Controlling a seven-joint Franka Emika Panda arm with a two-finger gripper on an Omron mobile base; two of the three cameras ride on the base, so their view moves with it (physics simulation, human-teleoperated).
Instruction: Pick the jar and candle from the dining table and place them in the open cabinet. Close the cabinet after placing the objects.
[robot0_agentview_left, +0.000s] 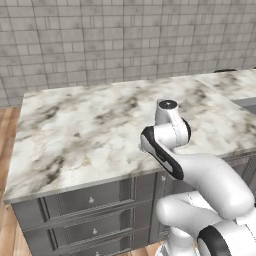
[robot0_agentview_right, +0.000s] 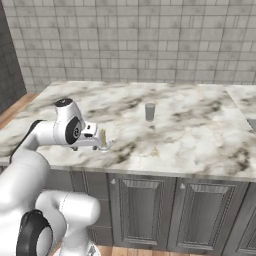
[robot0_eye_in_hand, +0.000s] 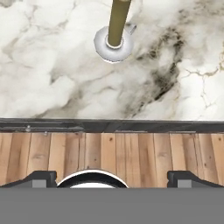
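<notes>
While its two dark tips stand as far apart as they go at the bottom of the hand view, the pincer (robot0_eye_in_hand: 112, 179) holds nothing and hangs over the wooden floor (robot0_eye_in_hand: 112, 157), just off the front edge of the counter (robot0_eye_in_hand: 52, 78). Past that edge, on the marble, stands the candle (robot0_eye_in_hand: 118, 22), a yellow stick upright in its small round silvery dish, close to the counter's front edge and in line with the gap between the tips, well clear of them.

From the right base view the pincer (robot0_agentview_right: 96, 139) sits at the end of the white arm, level with the counter's (robot0_agentview_right: 200, 130) front edge, and the candle (robot0_agentview_right: 103, 139) stands right beside it on the marble. Whether they touch cannot be told from this side. The jar (robot0_agentview_right: 150, 112), dark grey and upright, stands farther back on the counter than the candle, toward the middle of the top and off to the candle's right, well apart from it.

Below the counter's front edge run dark grey panelled fronts (robot0_agentview_right: 145, 210). Behind the counter rises a grey tiled wall (robot0_agentview_right: 140, 40).
</notes>
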